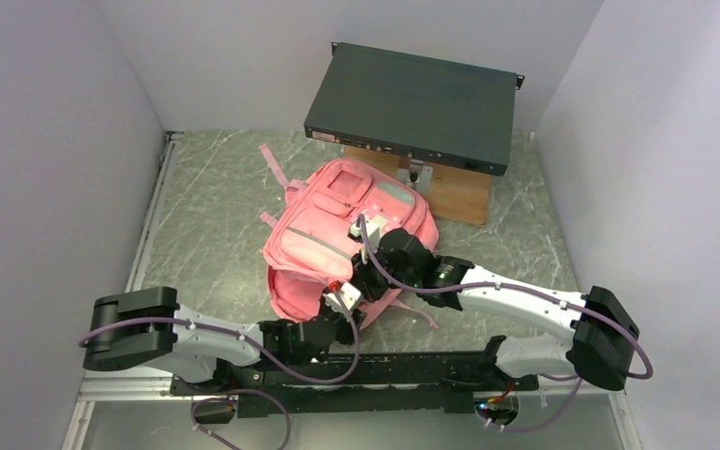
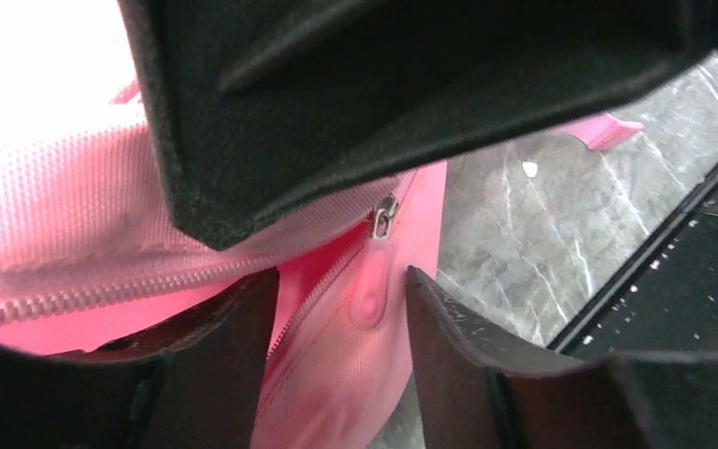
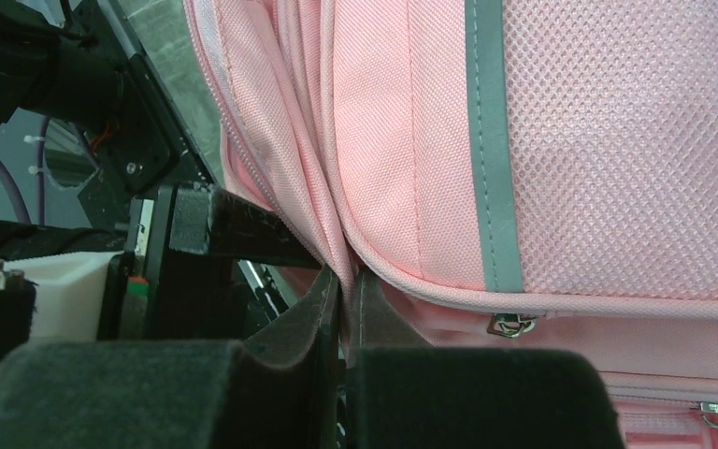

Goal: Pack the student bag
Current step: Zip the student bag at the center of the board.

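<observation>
The student bag [image 1: 333,230], a pink backpack, lies in the middle of the table with its near end lifted. My right gripper [image 3: 348,292] is shut on a fold of the bag's pink fabric beside a zip seam. Seen from above, this right gripper [image 1: 375,272] is at the bag's near edge. My left gripper [image 2: 341,313] is open just below it. A pink zip pull [image 2: 370,297] and the bag's partly open zip lie between the left fingers [image 2: 453,355]. The fingers do not press on them. The right gripper's black body [image 2: 383,94] fills the top of the left wrist view.
A black flat device [image 1: 412,105] rests on a wooden block [image 1: 459,195] at the back, just behind the bag. Pink straps [image 1: 272,164] trail off to the back left. A black rail [image 1: 384,370] runs along the near edge. Grey walls close in on both sides.
</observation>
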`<state>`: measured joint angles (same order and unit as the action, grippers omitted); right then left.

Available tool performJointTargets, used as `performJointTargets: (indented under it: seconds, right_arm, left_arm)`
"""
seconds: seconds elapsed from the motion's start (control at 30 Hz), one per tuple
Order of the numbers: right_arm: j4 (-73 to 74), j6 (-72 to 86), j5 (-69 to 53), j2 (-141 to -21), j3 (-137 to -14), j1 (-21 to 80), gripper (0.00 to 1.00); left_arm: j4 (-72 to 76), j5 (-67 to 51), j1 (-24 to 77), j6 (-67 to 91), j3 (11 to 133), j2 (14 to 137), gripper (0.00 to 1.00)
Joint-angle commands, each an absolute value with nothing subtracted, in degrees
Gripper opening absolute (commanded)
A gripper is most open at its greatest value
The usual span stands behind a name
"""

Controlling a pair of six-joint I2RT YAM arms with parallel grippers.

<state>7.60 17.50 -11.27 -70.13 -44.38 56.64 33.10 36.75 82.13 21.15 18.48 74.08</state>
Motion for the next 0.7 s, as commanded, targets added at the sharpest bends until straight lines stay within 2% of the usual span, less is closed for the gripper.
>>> performJointTargets:
  seconds: [0.0,0.17,0.3,0.33,0.4,0.47,0.57,0.67]
  right_arm:
    - [1.8,21.6,-15.0,-69.6,-46.5,56.9,0.0]
    - [3.3,21.0,-13.3,-69.3,-46.5,56.9,0.0]
    - [7.2,21.9,-7.8,-69.6,-47.3,56.9,0.01]
    - [8.8,22.8,-6.4,-69.7,-47.7,56.9,0.1]
    - [13.4,27.6,-2.6,-69.6,-48.5,56.9,0.36]
    - [17.8,33.8,-0.2,-68.3,-48.3,56.8,0.58]
    - [17.6,41.3,1.5,-63.3,-44.0,56.6,0.71]
    - [15.8,44.6,0.8,-59.2,-39.3,56.2,0.75]
  left_arm:
    - [33.5,43.7,82.6,21.7,21.4,76.2,0.52]
    - [24.8,50.8,82.6,27.3,23.2,75.7,0.36]
    - [25.8,45.3,82.6,25.5,21.9,71.1,0.23]
    - [25.8,42.4,82.5,25.2,22.0,69.9,0.18]
    - [24.2,36.3,82.2,26.7,22.8,68.0,0.06]
    - [24.7,29.8,81.4,27.8,22.5,66.7,0.02]
    - [25.9,22.4,79.5,29.6,21.6,65.5,0.0]
    - [26.8,15.7,76.2,31.6,20.9,65.5,0.0]
